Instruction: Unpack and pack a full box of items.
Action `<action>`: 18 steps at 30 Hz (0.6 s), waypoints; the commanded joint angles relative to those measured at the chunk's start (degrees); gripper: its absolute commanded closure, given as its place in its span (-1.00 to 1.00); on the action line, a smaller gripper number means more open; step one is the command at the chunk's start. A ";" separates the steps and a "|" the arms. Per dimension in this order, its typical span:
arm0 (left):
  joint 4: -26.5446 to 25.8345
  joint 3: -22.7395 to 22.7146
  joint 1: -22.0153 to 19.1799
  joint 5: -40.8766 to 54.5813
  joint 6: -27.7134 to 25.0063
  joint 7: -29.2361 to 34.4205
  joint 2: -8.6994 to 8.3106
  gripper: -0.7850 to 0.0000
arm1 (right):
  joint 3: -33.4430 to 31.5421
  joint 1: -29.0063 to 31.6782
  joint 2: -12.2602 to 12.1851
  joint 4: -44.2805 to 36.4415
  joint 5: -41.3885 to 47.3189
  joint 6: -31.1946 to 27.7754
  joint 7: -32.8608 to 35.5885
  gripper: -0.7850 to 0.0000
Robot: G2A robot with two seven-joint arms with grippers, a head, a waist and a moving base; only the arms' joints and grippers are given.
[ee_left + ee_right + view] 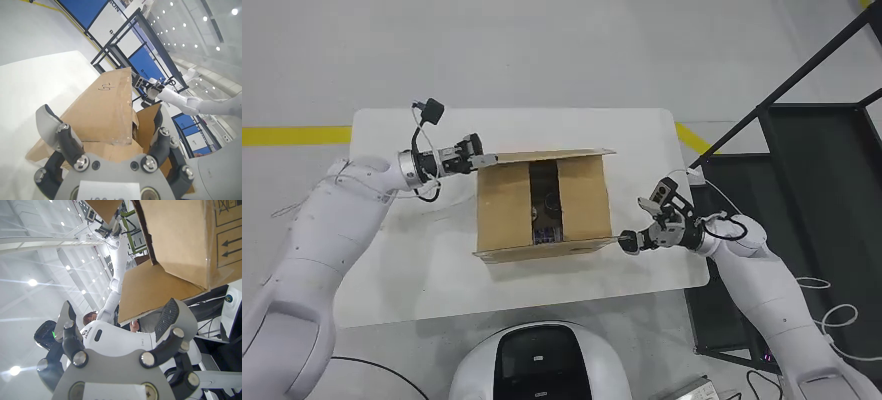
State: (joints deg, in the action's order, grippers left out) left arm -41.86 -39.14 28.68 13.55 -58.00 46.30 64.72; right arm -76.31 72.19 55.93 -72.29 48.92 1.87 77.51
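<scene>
A brown cardboard box point(587, 200) stands in the middle of the white table point(422, 280). Its two top flaps lie nearly flat, and a dark gap between them shows several items point(545, 215) inside. My left gripper point(482, 158) is at the box's far left corner. In the left wrist view it point(103, 121) is open, its fingers point(47, 121) straddling the box point(105, 106). My right gripper point(627, 240) is at the near right corner. It point(117, 317) is open too, with a flap edge point(140, 298) just above one ribbed pad point(168, 317).
A black metal rack point(812, 200) stands close to the table's right side, behind my right arm. A yellow line point(292, 134) runs across the floor at the left. Bare table surface lies left of and in front of the box.
</scene>
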 commanded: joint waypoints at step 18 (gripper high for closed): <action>-7.23 14.70 -3.47 4.84 0.00 -0.01 -7.61 -1.00 | 3.11 -3.58 2.11 -0.78 -1.18 -6.57 -17.26 -1.00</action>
State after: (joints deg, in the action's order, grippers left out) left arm -48.88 -25.02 25.43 17.62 -58.00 46.30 57.43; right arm -73.64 69.26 57.86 -73.24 48.60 -2.90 60.37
